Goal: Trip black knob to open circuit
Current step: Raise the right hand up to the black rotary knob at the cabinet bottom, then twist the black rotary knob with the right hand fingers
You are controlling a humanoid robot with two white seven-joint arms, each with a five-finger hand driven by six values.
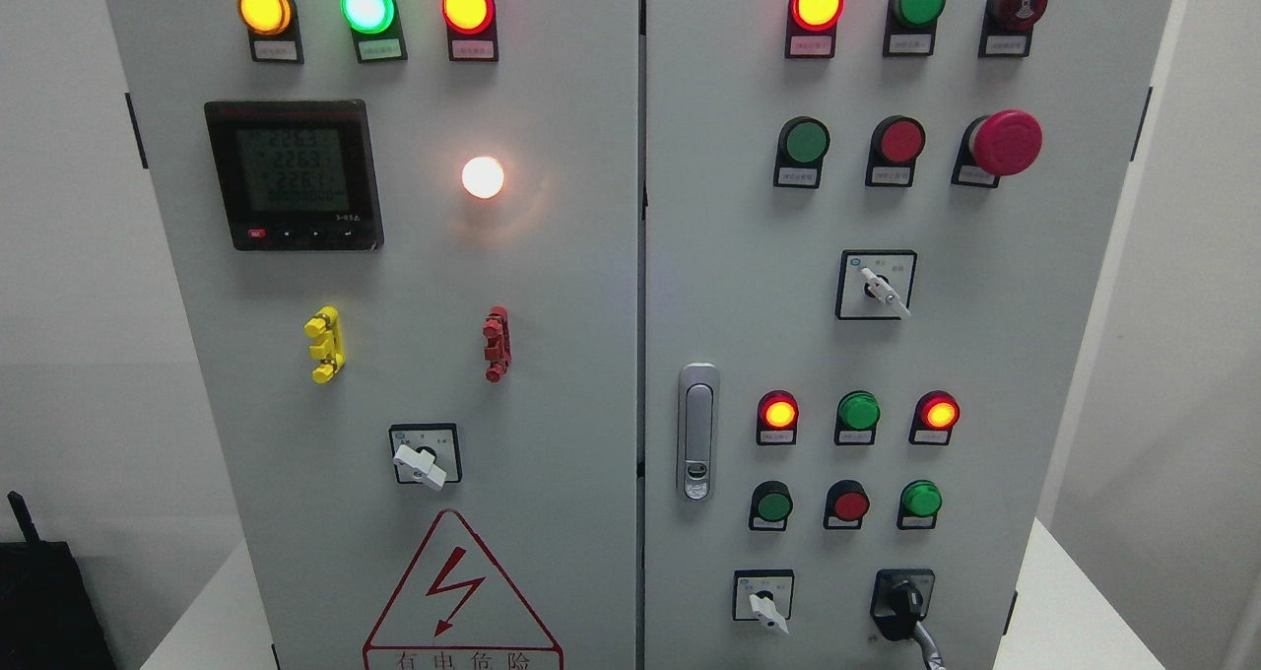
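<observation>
A grey cabinet [552, 355] with two doors fills the head view, standing on a white table [1074, 601]. On the left door sits a black meter [293, 174] with a lit display, above a red-edged warning triangle [461, 596] at the bottom edge. A silver door handle [697, 432] is set upright on the right door just beside the seam. A red mushroom button [1003, 143] juts out at the upper right. Three lamps [366, 7] glow yellow, green and red along the top left, and a white lamp [483, 177] shines beside the meter. A yellow terminal [325, 345] and a red terminal [497, 343] sit lower down. The black knob [901, 601] is at the lower right of the right door, its handle pointing down and to the right. No robot hand shows, so the state of the fingers cannot be told.
</observation>
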